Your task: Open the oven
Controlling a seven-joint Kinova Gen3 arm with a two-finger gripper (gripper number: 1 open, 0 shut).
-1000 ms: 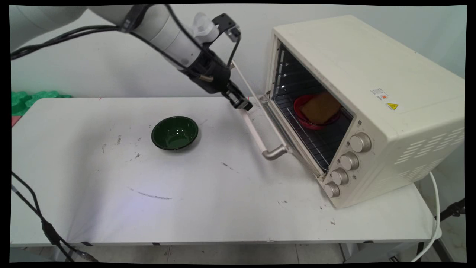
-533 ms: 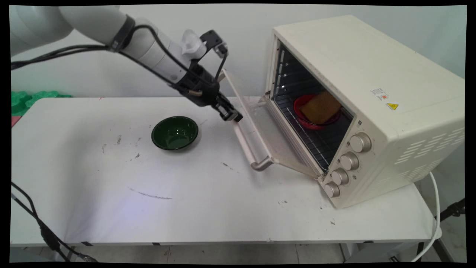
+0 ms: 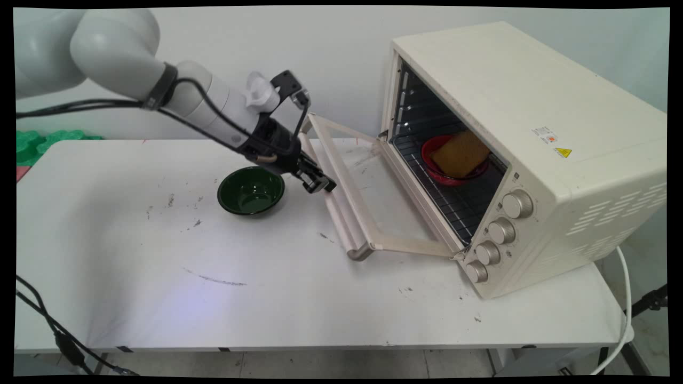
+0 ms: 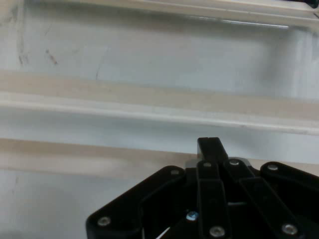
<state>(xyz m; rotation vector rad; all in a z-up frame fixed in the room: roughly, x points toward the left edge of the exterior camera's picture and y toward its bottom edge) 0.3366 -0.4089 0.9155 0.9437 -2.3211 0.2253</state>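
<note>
My black gripper is shut, its tip against the long handle of the oven door. The door is tilted partway down, its handle well above the table. In the hand view the fingers are pressed together with nothing between them, and the pale handle bar runs across just beyond. The cream toaster oven stands at the right. On its rack sits a red bowl with a yellow-brown slab in it. A dark green bowl sits on the table just left of the gripper.
Several knobs line the oven's front right. A white power cord hangs off the table's right end. Green foam pieces lie at the back left corner. Black cables hang at the table's front left.
The gripper has moved down and to the left along with the handle. The oven door has swung further open but is still slanted.
</note>
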